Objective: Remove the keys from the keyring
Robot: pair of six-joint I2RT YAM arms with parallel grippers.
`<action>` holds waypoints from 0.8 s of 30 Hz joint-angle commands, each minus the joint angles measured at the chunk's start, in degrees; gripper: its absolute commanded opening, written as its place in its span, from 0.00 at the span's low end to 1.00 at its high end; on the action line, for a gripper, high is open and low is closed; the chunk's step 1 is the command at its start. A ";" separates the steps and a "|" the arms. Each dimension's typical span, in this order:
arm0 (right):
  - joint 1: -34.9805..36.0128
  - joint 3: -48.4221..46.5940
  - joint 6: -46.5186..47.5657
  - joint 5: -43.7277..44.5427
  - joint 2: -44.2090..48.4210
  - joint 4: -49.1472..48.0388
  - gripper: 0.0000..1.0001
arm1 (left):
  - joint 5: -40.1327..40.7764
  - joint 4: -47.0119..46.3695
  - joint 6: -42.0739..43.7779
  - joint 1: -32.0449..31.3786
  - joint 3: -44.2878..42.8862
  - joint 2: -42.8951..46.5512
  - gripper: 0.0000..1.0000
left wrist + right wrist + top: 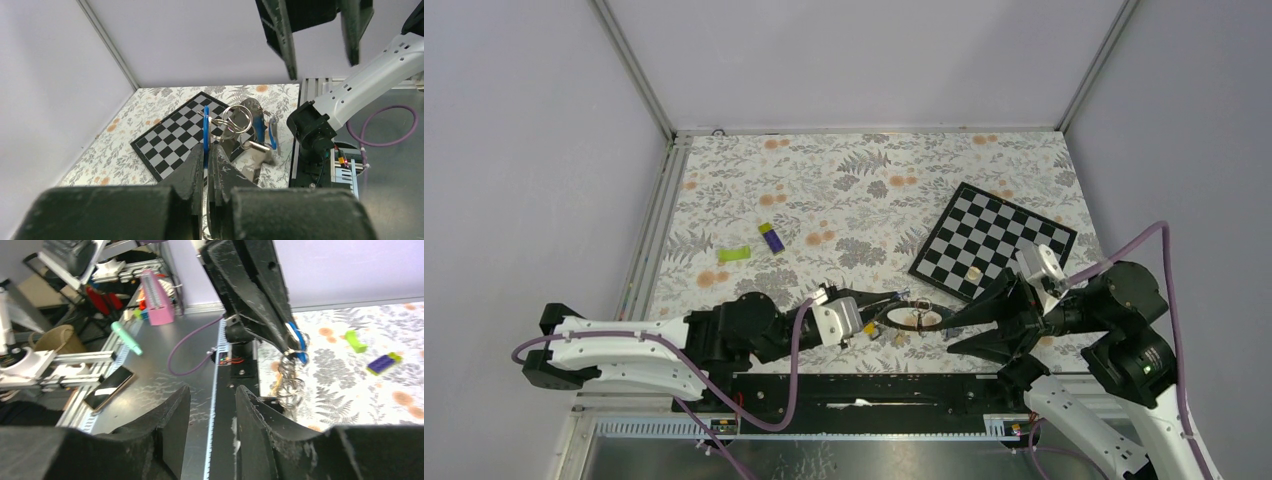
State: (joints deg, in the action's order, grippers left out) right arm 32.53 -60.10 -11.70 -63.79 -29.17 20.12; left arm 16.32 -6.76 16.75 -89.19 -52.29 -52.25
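My left gripper (902, 303) is shut on the keyring (205, 131), which shows edge-on as a thin blue band between its fingers (220, 170). From above the keyring (915, 320) is a bunch of small silvery rings just past the fingertips. Small wire rings (233, 120) and keys (257, 127), one with a blue head, hang in a bunch in front of the jaws. In the right wrist view the bunch (290, 386) dangles below the left gripper's tips (292, 337). My right gripper (946, 333) stands open and empty just right of the keyring, with bare metal between its fingers (175, 410).
A folding chessboard (994, 240) lies right of centre on the floral cloth. A purple block (772, 238) and a green block (734, 254) lie to the left. A metal bench edge (150, 385) with a phone and cables runs along the near side.
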 commanded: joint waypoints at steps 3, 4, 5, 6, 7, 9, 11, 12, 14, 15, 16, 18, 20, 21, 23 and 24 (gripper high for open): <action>0.16 0.90 3.12 10.77 1.36 -1.17 0.46 | -0.90 -2.62 1.51 -0.02 -5.54 -0.25 0.00; 0.12 1.12 3.11 10.94 1.43 -1.68 0.45 | -0.92 -2.42 1.53 0.01 -5.78 -0.41 0.00; 0.16 1.27 2.98 11.04 1.48 -2.30 0.45 | -0.78 -2.20 1.45 -0.01 -6.06 -0.61 0.00; 0.16 1.44 2.61 11.05 1.36 -3.26 0.45 | -0.65 -2.06 1.44 -0.02 -6.33 -0.84 0.00; 0.14 1.52 2.15 11.13 1.27 -4.14 0.45 | -0.54 -1.84 1.40 -0.02 -6.52 -0.96 0.00; 0.13 1.79 0.24 11.07 1.10 -6.72 0.45 | -0.55 -1.47 1.44 -0.02 -6.99 -1.34 0.00; 0.16 2.33 -2.33 10.89 0.82 -10.35 0.45 | -0.62 -1.48 1.50 -0.02 -7.19 -1.56 0.00; 0.18 2.68 -3.65 10.84 0.74 -12.35 0.45 | -0.63 -1.55 1.52 -0.02 -7.33 -1.66 0.00; 0.14 3.15 -6.05 10.50 0.43 -15.44 0.43 | -0.27 -1.46 1.61 -0.02 -7.74 -1.95 0.00; 0.14 3.29 -6.87 10.31 0.29 -16.35 0.42 | -0.04 -1.34 1.54 -0.02 -7.99 -2.12 0.00; 0.19 3.29 -7.50 10.13 0.14 -17.02 0.41 | 0.23 -1.33 1.53 0.02 -8.20 -2.27 0.00; 0.19 3.40 -7.86 9.92 -0.32 -17.22 0.39 | 1.16 -1.27 1.29 -0.02 -8.83 -2.69 0.00; 0.11 3.38 -7.78 10.10 -0.59 -16.56 0.38 | 2.18 -1.03 1.07 -0.02 -9.50 -3.15 0.00; 0.14 3.30 -7.66 10.28 -0.92 -16.15 0.38 | 2.67 -0.77 1.04 0.02 -9.91 -3.39 0.00; 0.16 3.09 -7.20 10.91 -1.50 -15.17 0.36 | 4.17 -0.20 0.77 -0.01 -10.68 -3.99 0.00; 0.16 2.87 -6.82 11.56 -1.77 -14.54 0.35 | 4.81 -0.04 0.74 -0.02 -10.97 -4.29 0.00</action>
State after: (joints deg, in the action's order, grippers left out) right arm 32.53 -56.73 -18.04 -53.54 -29.41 6.96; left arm 17.65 -2.98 17.61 -89.19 -58.63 -56.18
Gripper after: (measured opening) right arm 0.364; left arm 0.035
